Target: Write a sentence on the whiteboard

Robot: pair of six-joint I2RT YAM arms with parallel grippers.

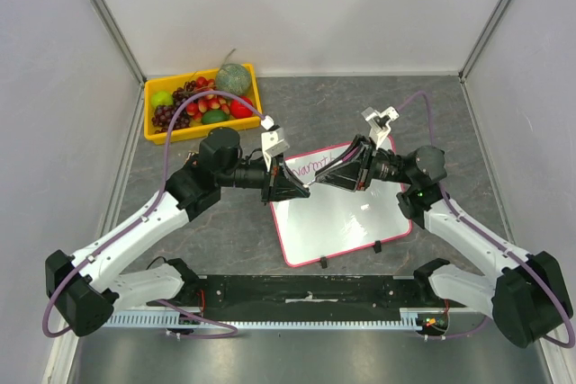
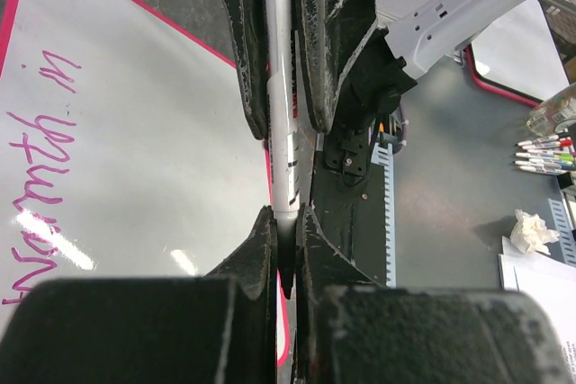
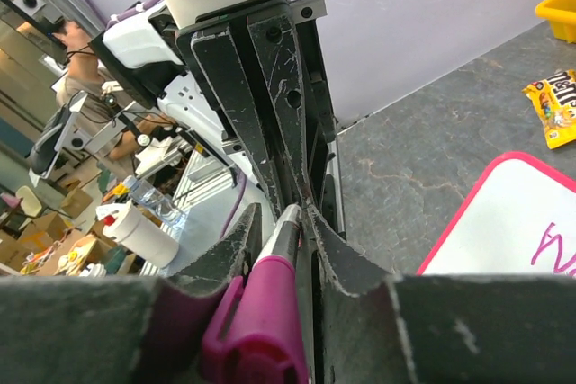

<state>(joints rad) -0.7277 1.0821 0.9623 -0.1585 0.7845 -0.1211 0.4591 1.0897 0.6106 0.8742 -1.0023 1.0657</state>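
The whiteboard lies flat in the middle of the table, white with a pink-red rim. Part of the sentence runs along its far edge in magenta; the left wrist view reads "warmth in". Both grippers meet tip to tip above the board's far left corner. My left gripper is shut on the dark pointed end of a white-barrelled marker. My right gripper is closed round the same marker at its magenta cap.
A yellow tray of toy fruit stands at the back left. A yellow candy packet lies on the grey tabletop near the board's corner. Beyond the table's near edge are spare markers and a crumpled tissue.
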